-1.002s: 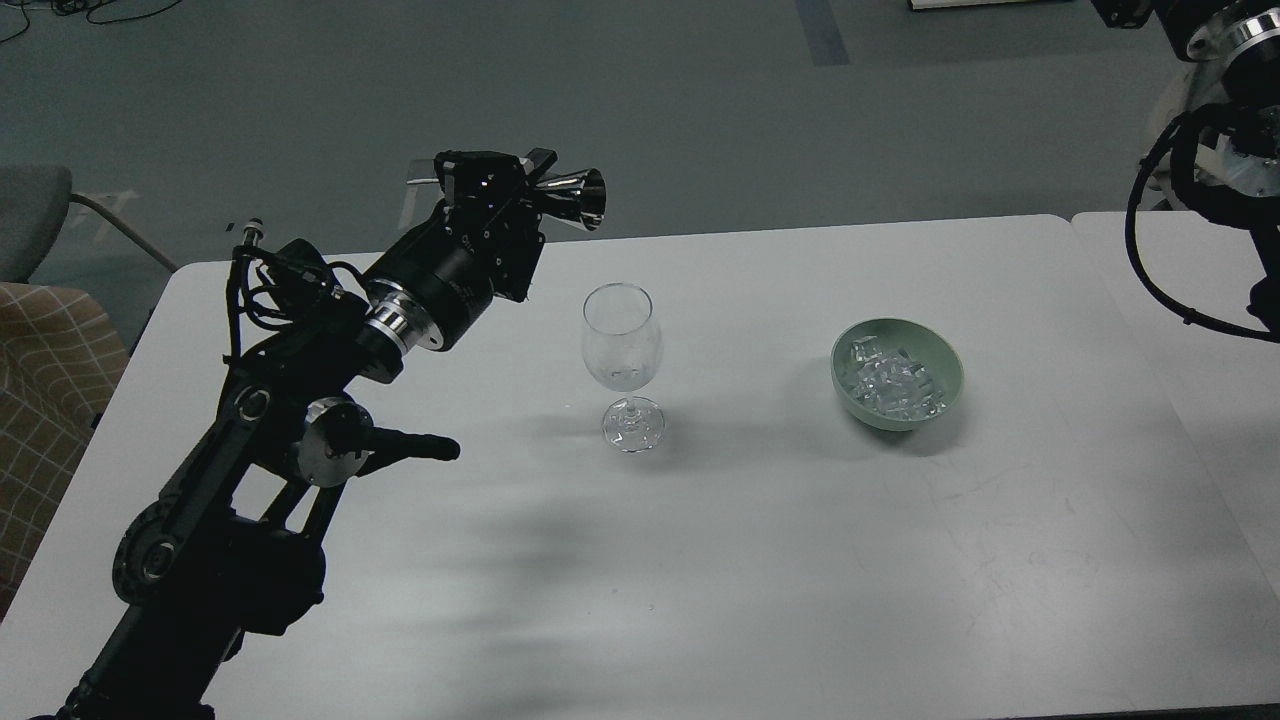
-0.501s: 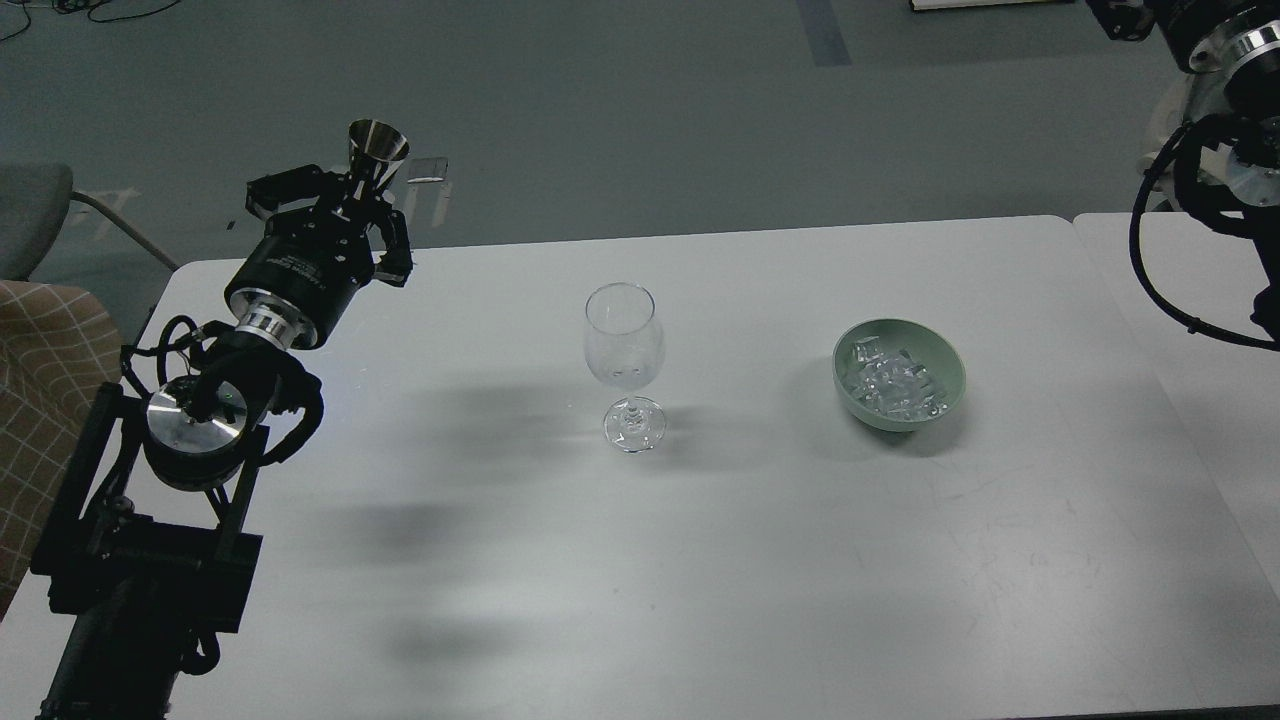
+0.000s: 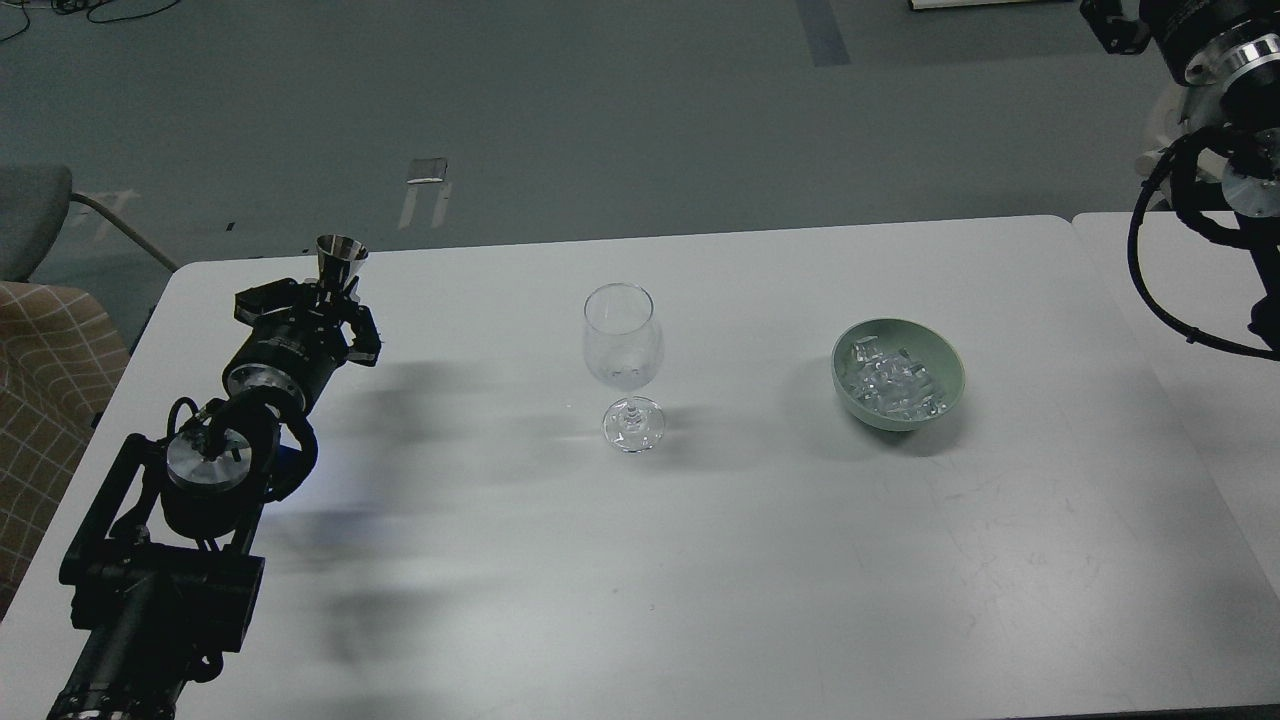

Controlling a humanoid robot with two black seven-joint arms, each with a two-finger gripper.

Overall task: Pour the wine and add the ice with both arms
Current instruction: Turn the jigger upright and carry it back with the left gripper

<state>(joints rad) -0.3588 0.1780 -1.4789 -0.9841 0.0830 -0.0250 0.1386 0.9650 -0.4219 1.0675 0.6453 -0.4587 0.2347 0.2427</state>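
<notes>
A clear stemmed wine glass point(image 3: 622, 345) stands upright at the middle of the white table point(image 3: 700, 560). A green bowl point(image 3: 945, 395) to its right holds several clear ice cubes point(image 3: 890, 385). My left gripper point(image 3: 335, 295) is at the table's far left, shut on a small shiny metal cup point(image 3: 339, 259) held upright, mouth up. My right arm point(image 3: 1215, 150) shows only at the top right edge, above a second table; its gripper is out of view.
A second white table point(image 3: 1180, 330) adjoins on the right. A chair with checked fabric point(image 3: 45, 370) stands at the left edge. The grey floor lies beyond the table's far edge.
My left gripper swung the metal cup from tipped sideways near the glass back to upright, then moved left and lowered towards the table. The right arm barely moved.
</notes>
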